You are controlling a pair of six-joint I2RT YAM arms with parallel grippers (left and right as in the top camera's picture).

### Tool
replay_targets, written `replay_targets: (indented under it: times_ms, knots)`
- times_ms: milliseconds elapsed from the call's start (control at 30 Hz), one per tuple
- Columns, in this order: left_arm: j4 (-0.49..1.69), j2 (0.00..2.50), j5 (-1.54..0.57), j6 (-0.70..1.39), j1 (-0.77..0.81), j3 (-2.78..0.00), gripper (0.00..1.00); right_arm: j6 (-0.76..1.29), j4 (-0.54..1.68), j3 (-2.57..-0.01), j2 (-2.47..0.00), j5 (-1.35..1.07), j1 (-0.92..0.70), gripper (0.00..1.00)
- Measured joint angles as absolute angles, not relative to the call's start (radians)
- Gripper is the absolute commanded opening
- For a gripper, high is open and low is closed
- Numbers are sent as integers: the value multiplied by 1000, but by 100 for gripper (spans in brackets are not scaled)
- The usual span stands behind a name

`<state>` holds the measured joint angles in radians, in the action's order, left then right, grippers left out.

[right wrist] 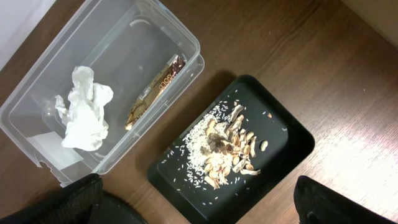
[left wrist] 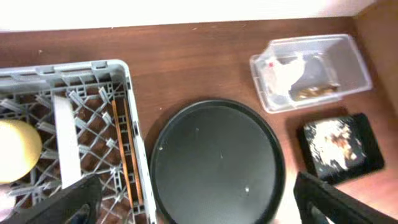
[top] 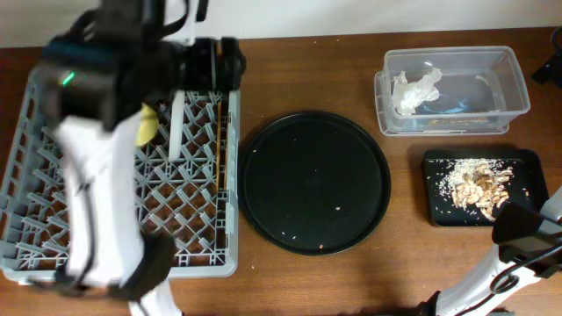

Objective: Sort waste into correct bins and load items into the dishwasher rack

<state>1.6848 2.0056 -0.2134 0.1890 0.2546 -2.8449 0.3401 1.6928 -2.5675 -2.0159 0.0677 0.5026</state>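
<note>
Brown wooden desk, and both of your hands are hanging above it with nothing in them.

Your left hand is spread wide: the two dark fingers sit at the bottom corners of the left wrist view, well apart, touching nothing. It's up over the right edge of the grey dishwasher rack and the big round black tray. That tray only has a few tiny specks on it.

Your right hand is the same, fingers far apart and gripping nothing, hovering above the two bins.

- Inside the rack you've got the yellow bowl, the pale plate standing on edge between the pegs, and the chopsticks lying side by side along the right wall.
- The clear tub holds the crumpled white napkin and, just beside it, the gold-brown wrapper.
- The small black tray is right next to the tub, with the beige food scraps piled in the middle and white grains scattered around them.

The wrapper has some print on it, but it's too small to read.
</note>
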Motion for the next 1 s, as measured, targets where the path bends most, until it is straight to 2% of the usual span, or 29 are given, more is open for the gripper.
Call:
replay_targets:
  times_ms: [33, 167, 300, 433, 700, 767, 833, 933, 1000]
  knots:
    - [1691, 1858, -225, 176, 255, -2732, 99, 341, 1693, -2568, -2016, 67, 503, 99]
    - [1691, 1534, -236, 156, 255, -2287, 99, 340, 1692, -2568, -2016, 68, 503, 99]
    - [1665, 1312, -236, 150, 255, -1909, 99, 340, 1693, -2568, -2016, 68, 503, 99]
    - [1691, 1177, -236, 150, 255, -1766, 99, 340, 1693, -2568, -2016, 68, 503, 99]
    - [1658, 1162, -230, 132, 255, -1732, 99, 340, 1693, -2568, -2016, 68, 503, 99]
    - [1546, 1145, -228, 82, 255, -1646, 99, 340, 1691, -2568, -2016, 69, 503, 99]
    - [1349, 1069, -227, 2, 255, -1448, 99, 340, 1689, -2568, -2016, 68, 503, 99]
    - [1040, 792, -224, -68, 255, -1058, 99, 340, 1687, -2568, -2016, 72, 503, 99]
    - [963, 653, -221, -78, 255, -922, 99, 340, 1693, -2568, -2016, 72, 503, 98]
